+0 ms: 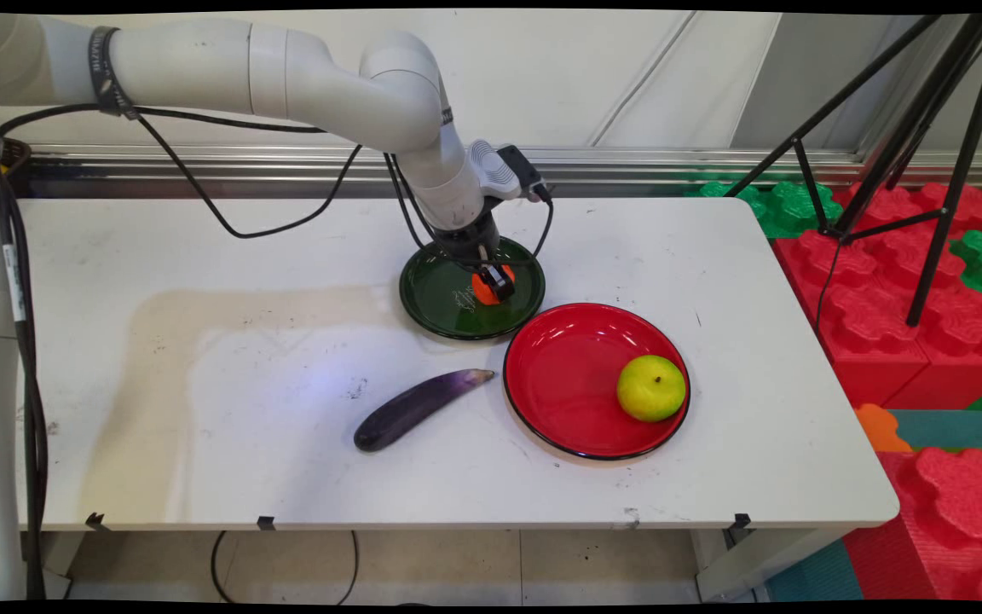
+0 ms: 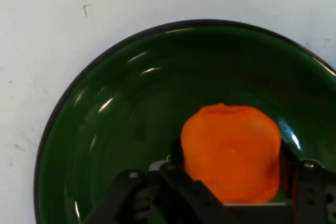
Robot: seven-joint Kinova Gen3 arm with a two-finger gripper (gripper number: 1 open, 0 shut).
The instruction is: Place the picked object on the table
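My gripper [image 1: 493, 285] is down over the dark green plate [image 1: 433, 300], shut on a round orange fruit [image 1: 482, 295]. In the hand view the orange fruit [image 2: 230, 150] fills the gap between the two black fingers [image 2: 176, 155], which press against its sides. It sits low inside the green plate [image 2: 105, 129], right of the plate's middle; whether it rests on the plate or hangs just above it is unclear. The plate stands at the table's middle, toward the back.
A red plate [image 1: 563, 388] holding a yellow-green fruit [image 1: 650, 388] lies right in front of the green plate. A purple eggplant [image 1: 414, 409] lies on the table left of it. Off the table's right edge are a black tripod [image 1: 909, 170] and red and green foam blocks [image 1: 883, 298].
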